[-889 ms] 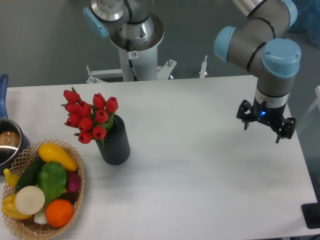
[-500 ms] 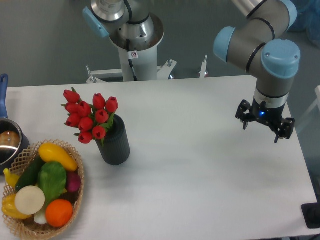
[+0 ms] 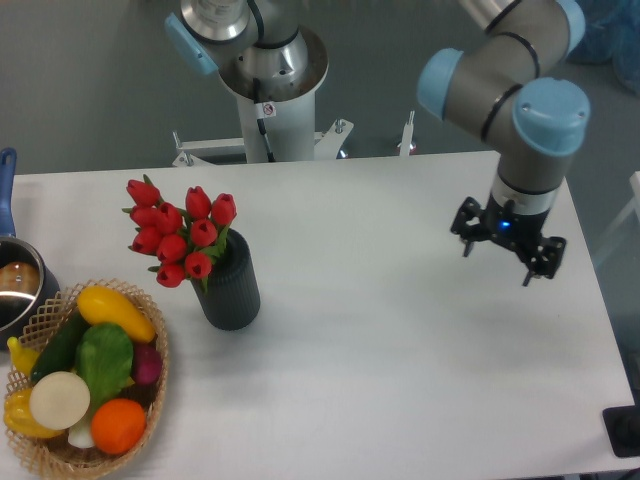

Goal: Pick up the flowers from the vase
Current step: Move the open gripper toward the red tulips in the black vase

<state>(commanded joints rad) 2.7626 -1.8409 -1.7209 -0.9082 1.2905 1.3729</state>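
A bunch of red tulip flowers (image 3: 178,232) with green stems stands in the dark ribbed vase (image 3: 232,285) on the left half of the white table. My gripper (image 3: 497,263) hangs over the right side of the table, far from the vase. Its two fingers are spread apart and open, with nothing between them.
A wicker basket (image 3: 150,404) of colourful fruit and vegetables sits at the front left, close to the vase. A metal pot (image 3: 17,283) with a blue handle stands at the left edge. The robot's base column (image 3: 268,85) rises behind the table's far edge.
My gripper has shifted left and slightly up the image, toward the table's middle, still open. The flowers and vase have not moved.
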